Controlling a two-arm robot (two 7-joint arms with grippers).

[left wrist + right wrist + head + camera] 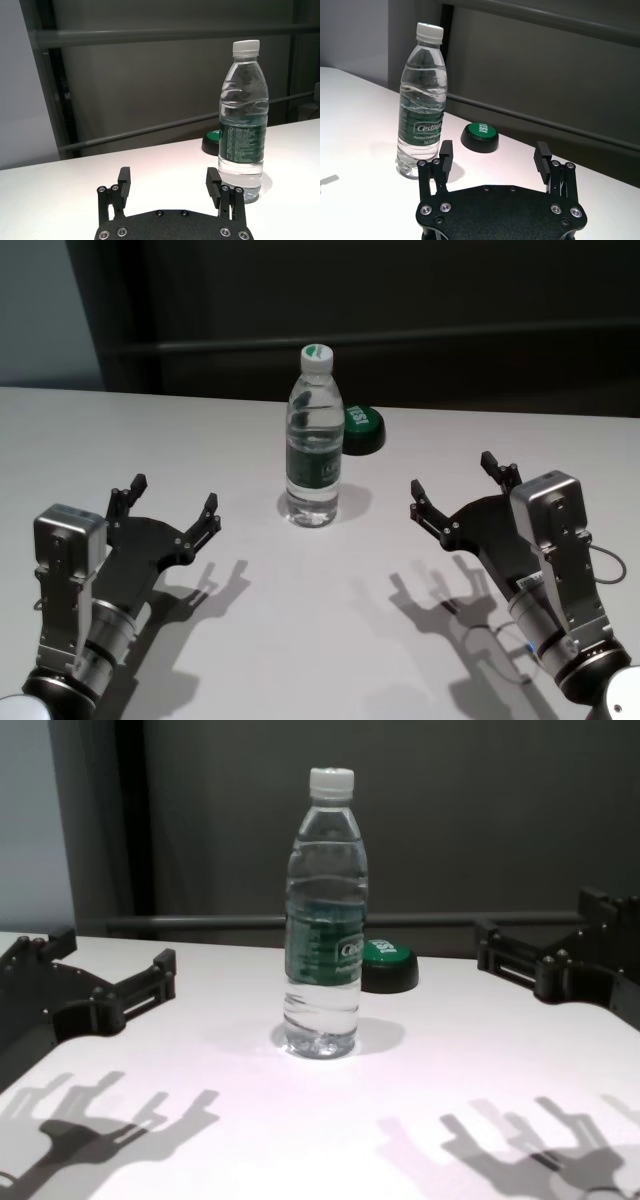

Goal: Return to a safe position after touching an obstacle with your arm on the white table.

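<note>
Two tools, both hanging above the white surface (120,430) with the water bottle (315,445) between them. Bottle is standing upright around the middle of the surface, white cap on, green label facing the robot, water inside. Left tool (170,502) sits off to the bottle's left, fingers spread wide, holding nothing, clearly apart from the bottle. Right tool (458,487) is on the other side, also wide open and empty, not touching anything. Just behind the bottle, a bit to its right, there's a round green button (362,427) on a black base.
</note>
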